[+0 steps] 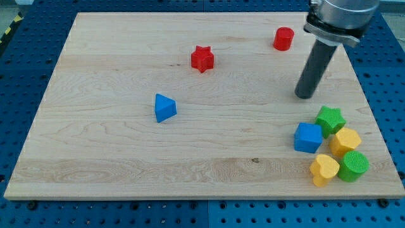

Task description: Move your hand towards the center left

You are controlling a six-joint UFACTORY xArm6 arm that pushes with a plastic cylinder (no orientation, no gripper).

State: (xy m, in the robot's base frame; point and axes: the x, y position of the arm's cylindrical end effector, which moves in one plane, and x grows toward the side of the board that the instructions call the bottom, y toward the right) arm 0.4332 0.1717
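My tip [305, 95], a bare rod with no gripper, holds nothing, near the board's [126, 158] right edge above the green star [330, 119].

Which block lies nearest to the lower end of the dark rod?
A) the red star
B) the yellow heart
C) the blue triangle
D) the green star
D: my tip stands at the view's right, just above and left of the green star, apart from it; the other named blocks lie farther away.
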